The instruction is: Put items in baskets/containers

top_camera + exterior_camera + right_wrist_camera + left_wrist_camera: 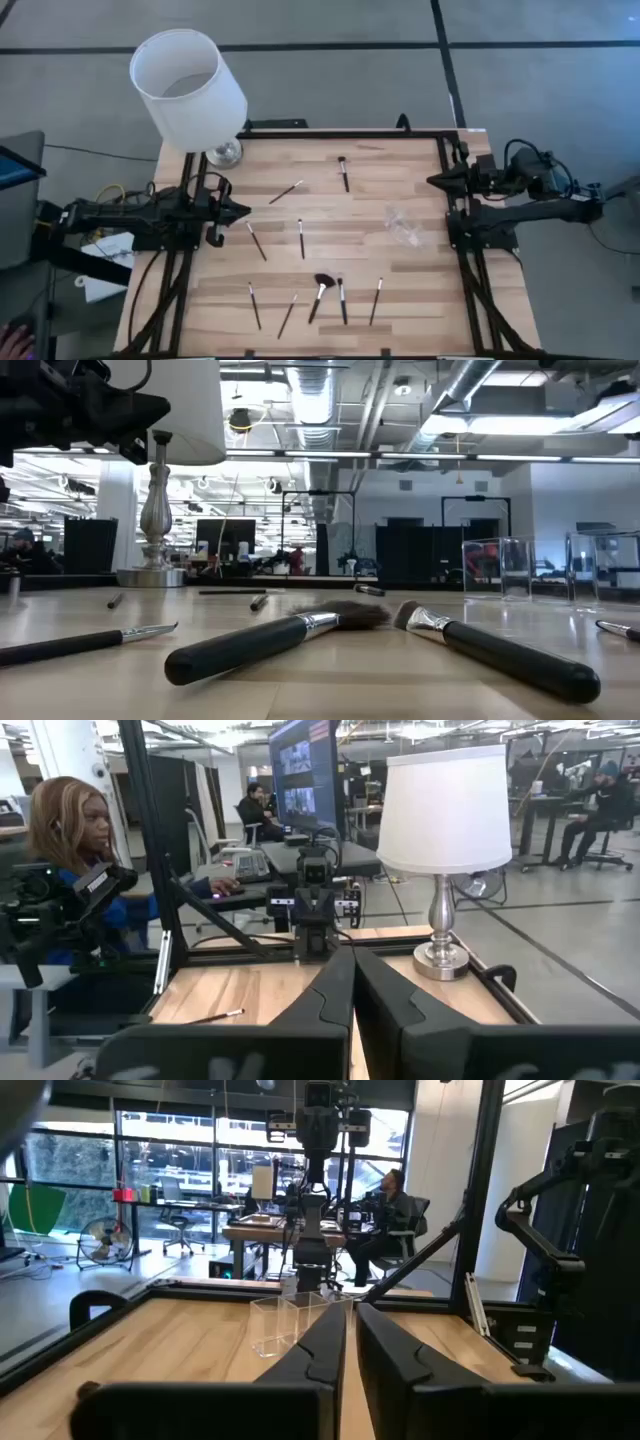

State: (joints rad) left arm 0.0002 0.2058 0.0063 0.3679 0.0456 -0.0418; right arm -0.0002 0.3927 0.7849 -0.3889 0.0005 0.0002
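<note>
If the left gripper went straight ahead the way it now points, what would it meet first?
Probably the clear container: in the left wrist view it sits just beyond the left gripper, whose fingers are nearly shut. Depth is uncertain; the gripper may pass above the brushes lying between.

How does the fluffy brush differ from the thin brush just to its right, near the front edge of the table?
The fluffy brush has a wide, dark, fanned head; the thin brush has a small narrow tip. The fluffy brush lies slanted, head toward the right; the thin brush lies nearly straight front to back. The fluffy brush's handle looks thicker. Both have black handles, lie flat on the table, and are untouched.
</note>
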